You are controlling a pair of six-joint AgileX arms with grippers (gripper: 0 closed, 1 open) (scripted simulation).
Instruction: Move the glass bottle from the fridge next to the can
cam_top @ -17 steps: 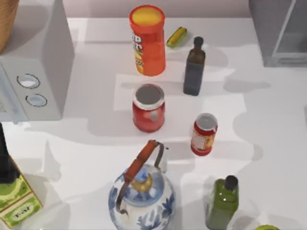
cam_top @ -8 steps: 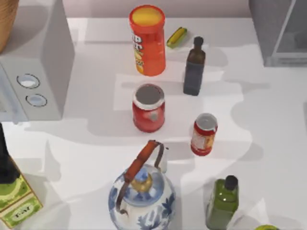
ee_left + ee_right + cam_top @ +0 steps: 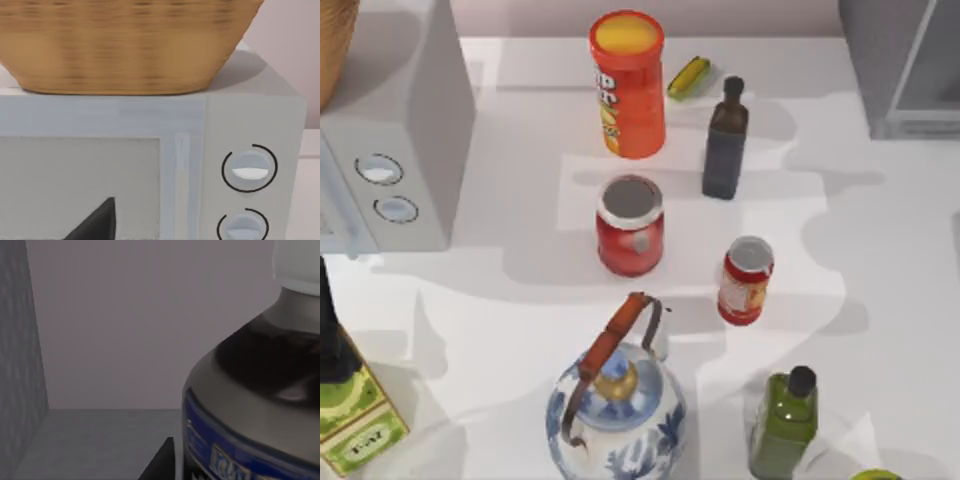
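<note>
Left arm is idling before the white knobbed box (image 3: 150, 170), its pincer state untellable. The can (image 3: 746, 281) is waiting mid-surface. At right, inside the fridge (image 3: 900, 70), the right arm is nearing the glass bottle (image 3: 255, 390); grip untellable.

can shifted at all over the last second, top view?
No. The can sits in the same spot, level with the gap between the red jar and the green bottle, as in both earlier top views.
</note>
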